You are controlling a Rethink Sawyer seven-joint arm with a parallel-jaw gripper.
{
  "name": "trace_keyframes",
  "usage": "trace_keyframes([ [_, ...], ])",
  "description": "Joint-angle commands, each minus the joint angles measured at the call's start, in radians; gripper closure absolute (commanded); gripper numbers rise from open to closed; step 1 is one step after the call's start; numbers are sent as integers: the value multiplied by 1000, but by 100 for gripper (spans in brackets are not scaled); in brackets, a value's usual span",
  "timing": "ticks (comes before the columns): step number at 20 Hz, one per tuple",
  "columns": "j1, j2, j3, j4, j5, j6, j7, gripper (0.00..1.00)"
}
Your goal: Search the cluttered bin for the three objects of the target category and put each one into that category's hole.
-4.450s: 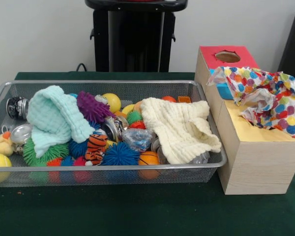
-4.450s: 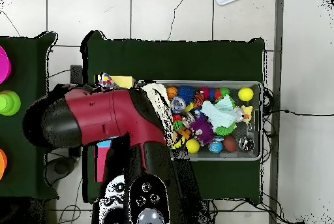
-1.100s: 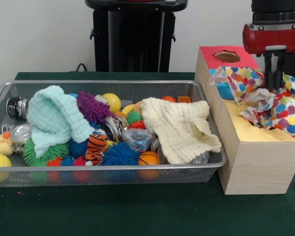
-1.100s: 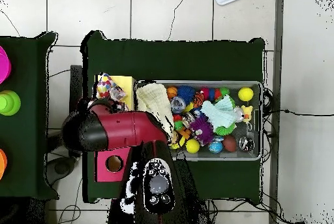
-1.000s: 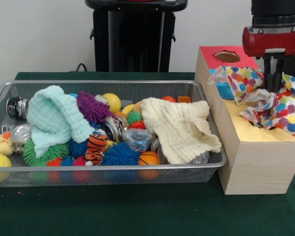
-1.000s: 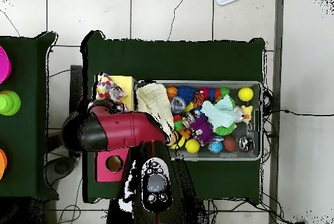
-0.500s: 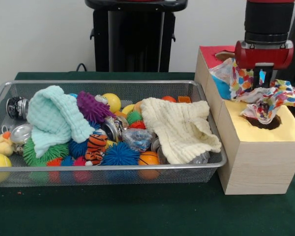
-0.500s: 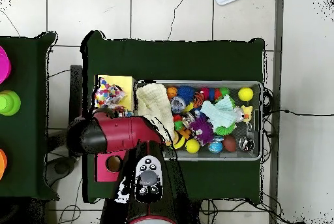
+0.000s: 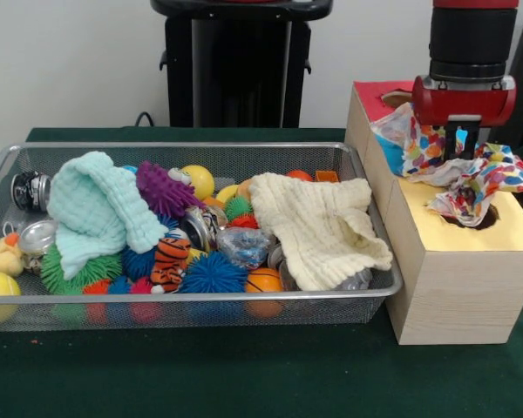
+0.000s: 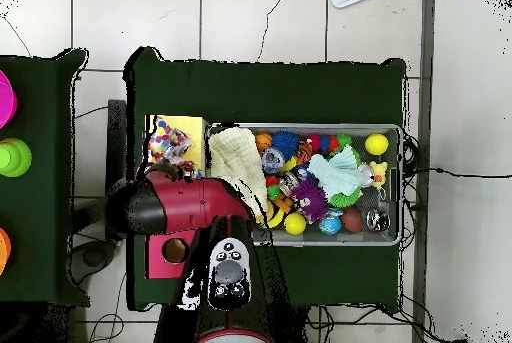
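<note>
Gripper [image 9: 461,142] stands over the yellow-faced box, its jaws apparently pinched on the spotted fabric [image 9: 471,178]; exact contact is partly hidden. The fabric lies bunched on the box top, one end sagging into the hole [image 9: 476,218], another trailing towards the blue face. Judged light, limp and thin: it will fold and snag on the rough cut-out, so a raised ridge near the middle suits a grip best. No further spotted pieces show in the bin [image 9: 196,298]; the cream cloth [image 9: 318,228] and mint cloth [image 9: 96,207] may cover some
</note>
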Motion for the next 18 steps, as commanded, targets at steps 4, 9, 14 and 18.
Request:
trace_keyframes([
  [4, -11, 78, -24, -57, 15, -18, 150, 100],
  [9, -7, 86, -28, -109, 21, 15, 139, 100],
  [14, -2, 98, -27, -148, 39, 43, 150, 100],
  [18, 14, 122, -41, -200, 63, 76, 169, 100],
])
